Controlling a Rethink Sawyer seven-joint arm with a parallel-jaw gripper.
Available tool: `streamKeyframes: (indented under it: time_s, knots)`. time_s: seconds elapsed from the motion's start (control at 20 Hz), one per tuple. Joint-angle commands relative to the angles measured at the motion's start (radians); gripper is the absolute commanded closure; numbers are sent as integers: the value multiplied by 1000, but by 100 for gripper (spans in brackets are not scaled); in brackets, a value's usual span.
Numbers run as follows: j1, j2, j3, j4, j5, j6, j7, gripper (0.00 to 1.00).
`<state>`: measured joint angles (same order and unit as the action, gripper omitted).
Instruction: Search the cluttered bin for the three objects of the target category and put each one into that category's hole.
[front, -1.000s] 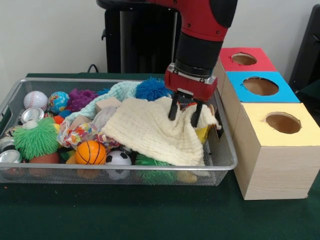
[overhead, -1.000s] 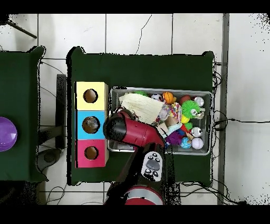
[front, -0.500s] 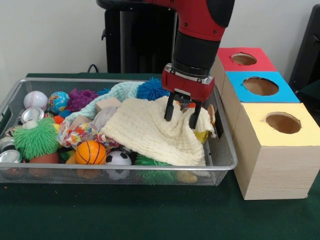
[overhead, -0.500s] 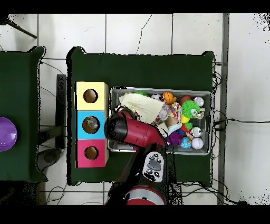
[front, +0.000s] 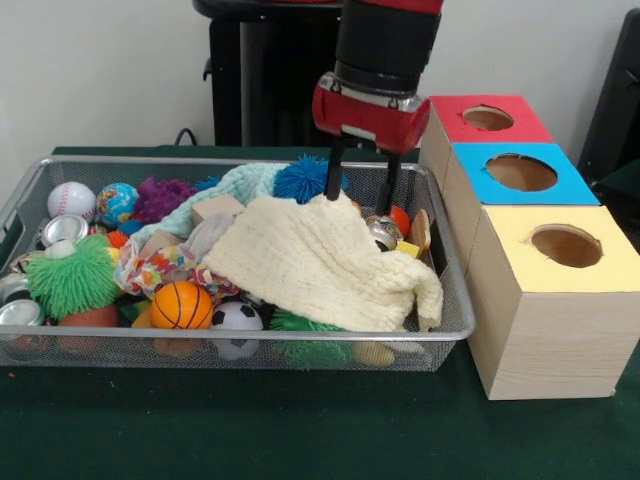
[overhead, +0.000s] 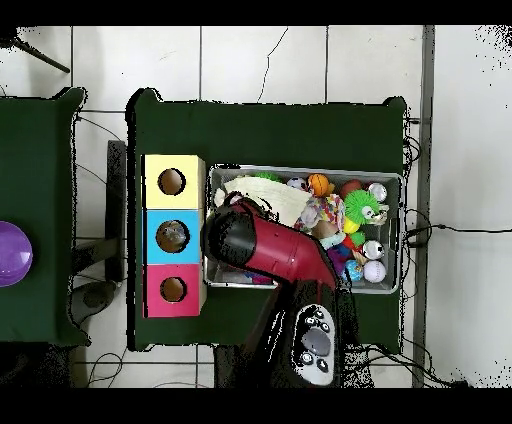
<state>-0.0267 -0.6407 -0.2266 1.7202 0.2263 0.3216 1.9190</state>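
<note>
Cream cloth just below open, empty end effector.

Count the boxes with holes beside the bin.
3, in a row: yellow box nearest the camera, blue box in the middle, red box farthest. None appear hidden.

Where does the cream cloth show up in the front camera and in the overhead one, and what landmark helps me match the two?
Front view: the cream cloth lies in the right half of the wire bin, just below the gripper.
Overhead view: the cream cloth shows at the bin's upper left, partly hidden under the arm.
Shared landmark: the yellow box, the box nearest the cloth in both views.
</note>
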Motion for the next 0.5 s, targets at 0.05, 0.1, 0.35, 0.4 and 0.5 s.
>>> streamKeyframes:
  time_s: [0.05, 0.1, 0.35, 0.4, 0.5]
  knots:
    - [-37, -94, 53, 25, -55, 185, 17, 0]
    - [-38, -101, 50, 26, -61, 191, 13, 0]
    - [-39, -77, 22, 31, -111, 166, 8, 0]
    - [-47, -54, 21, 35, -126, 131, 10, 0]
    - [-55, -21, 10, 36, -155, 79, 18, 0]
